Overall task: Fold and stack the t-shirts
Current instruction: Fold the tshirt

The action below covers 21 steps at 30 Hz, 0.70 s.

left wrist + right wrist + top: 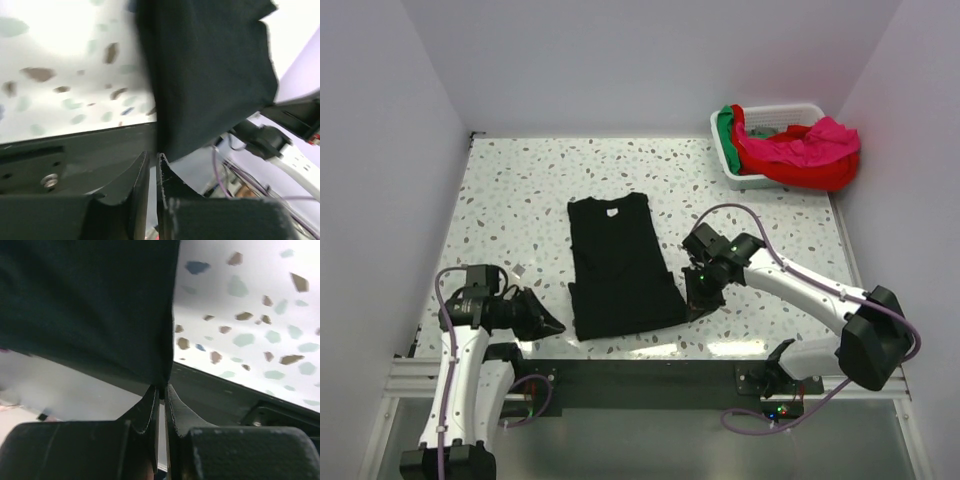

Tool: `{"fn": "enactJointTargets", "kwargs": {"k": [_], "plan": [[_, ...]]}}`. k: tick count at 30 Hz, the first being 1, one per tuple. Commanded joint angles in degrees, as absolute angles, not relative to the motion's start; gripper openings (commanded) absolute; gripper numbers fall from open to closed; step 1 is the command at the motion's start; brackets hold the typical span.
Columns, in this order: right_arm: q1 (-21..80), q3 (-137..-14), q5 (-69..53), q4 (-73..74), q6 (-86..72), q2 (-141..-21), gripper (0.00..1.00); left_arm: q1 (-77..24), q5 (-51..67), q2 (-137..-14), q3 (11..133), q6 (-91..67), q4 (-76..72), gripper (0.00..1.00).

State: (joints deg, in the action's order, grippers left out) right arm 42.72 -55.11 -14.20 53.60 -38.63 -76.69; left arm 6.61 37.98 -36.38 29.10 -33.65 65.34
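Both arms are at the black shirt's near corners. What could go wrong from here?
The left fingers show a slit between them, with only the edge of the black shirt at their tips, so that corner may slip out. The right fingers are shut on their corner; if only one side lifts, the fold will likely skew.

No readable text, brand, number or sign in any of the three views. Only a small white neck label (611,211) at the far end of the black t-shirt (617,275), near the middle of the scene, far too small to read.
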Motion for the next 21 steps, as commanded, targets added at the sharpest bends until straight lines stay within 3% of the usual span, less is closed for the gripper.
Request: {"fn": "enactJointTargets", "kwargs": {"k": [1,11,21], "plan": [[42.8,-52.12,-10.2,58.01,-39.81,-73.74,0.0,6.77,32.96,-33.58,30.23,-30.06,74.34,0.17],[44.3,-48.16,-9.67,57.22,-40.08,-73.13,0.0,6.06,33.76,-30.5,32.69,-31.46,75.32,0.18],[44.3,-44.74,-10.63,53.62,-39.99,-75.76,0.0,6.06,29.44,-34.97,35.86,-34.54,63.65,0.33]]}}
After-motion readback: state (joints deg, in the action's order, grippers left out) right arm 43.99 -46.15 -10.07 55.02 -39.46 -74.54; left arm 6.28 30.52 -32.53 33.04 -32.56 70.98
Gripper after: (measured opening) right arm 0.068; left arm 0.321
